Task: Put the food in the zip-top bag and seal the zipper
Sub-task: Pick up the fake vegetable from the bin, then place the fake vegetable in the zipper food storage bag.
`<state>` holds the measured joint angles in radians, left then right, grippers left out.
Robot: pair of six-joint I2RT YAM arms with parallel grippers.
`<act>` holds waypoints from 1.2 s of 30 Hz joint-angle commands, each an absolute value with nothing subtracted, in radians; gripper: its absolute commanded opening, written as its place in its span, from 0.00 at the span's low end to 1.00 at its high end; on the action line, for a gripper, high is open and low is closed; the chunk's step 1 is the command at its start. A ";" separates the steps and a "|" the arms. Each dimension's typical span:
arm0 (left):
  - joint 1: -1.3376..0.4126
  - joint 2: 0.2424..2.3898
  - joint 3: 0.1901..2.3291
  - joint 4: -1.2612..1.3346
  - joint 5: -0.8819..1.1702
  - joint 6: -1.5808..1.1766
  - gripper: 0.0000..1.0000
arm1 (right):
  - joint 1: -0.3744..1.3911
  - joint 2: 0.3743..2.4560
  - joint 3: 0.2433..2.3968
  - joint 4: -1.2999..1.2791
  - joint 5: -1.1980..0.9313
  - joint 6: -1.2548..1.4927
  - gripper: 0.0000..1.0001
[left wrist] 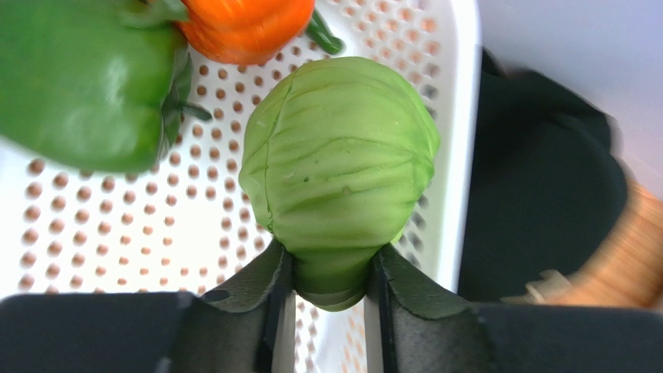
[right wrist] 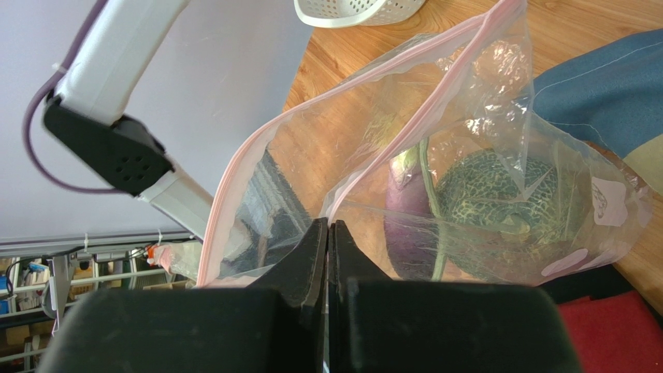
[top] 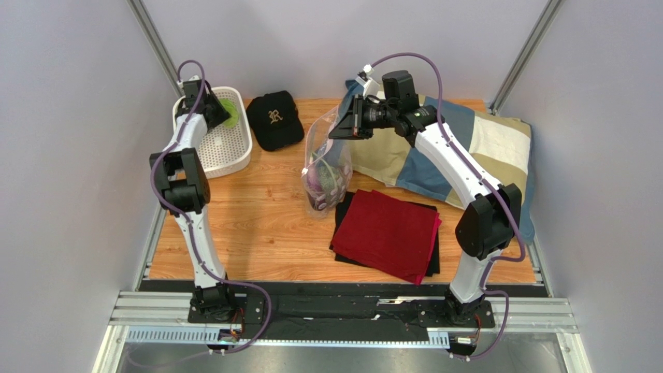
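Left wrist view is showing the left gripper (left wrist: pixel 331 268) gripping one pale green cabbage (left wrist: pixel 338 163) by its near end, jaws narrowly apart around it. The cabbage's long axis is pointing away from the fingers, over the white basket (left wrist: pixel 459 116). One green pepper (left wrist: pixel 78 78) and one orange pumpkin (left wrist: pixel 245 27) are lying beyond it. In the right wrist view, the right gripper (right wrist: pixel 328 233) is pinching the zip-top bag (right wrist: pixel 498 101) at its top edge, jaws pressed together on the plastic. The zipper (right wrist: pixel 257 148) is running from lower left to upper right, its two strips parted. Inside the bag, one purple eggplant (right wrist: pixel 405 210) is standing roughly upright, touching one netted melon (right wrist: pixel 498 202). From above, the bag is sitting mid-table (top: pixel 257 225), mouth raised.
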<state>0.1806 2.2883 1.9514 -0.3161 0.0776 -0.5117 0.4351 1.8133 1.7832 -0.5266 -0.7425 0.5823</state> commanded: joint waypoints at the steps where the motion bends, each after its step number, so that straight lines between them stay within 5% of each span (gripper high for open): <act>1: 0.187 1.995 1.869 -0.281 0.150 -0.444 0.24 | 0.433 1.804 1.809 -0.492 -0.753 0.568 0.00; 12: 0.060 1.582 1.777 -0.535 0.722 -0.242 0.01 | 0.433 1.790 1.782 -0.505 -0.758 0.540 0.00; 23: -0.152 1.465 1.773 -0.612 0.906 -0.210 0.00 | 0.437 1.779 1.784 -0.520 -0.752 0.523 0.00; 36: -0.324 1.515 1.782 -0.785 0.840 -0.124 0.00 | 0.439 1.746 1.786 -0.560 -0.742 0.499 0.00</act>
<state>-0.2886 1.4933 1.7241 -0.6827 0.8848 -0.2070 0.4355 1.8065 1.7809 -0.5495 -0.7425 0.5209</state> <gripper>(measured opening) 0.441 0.007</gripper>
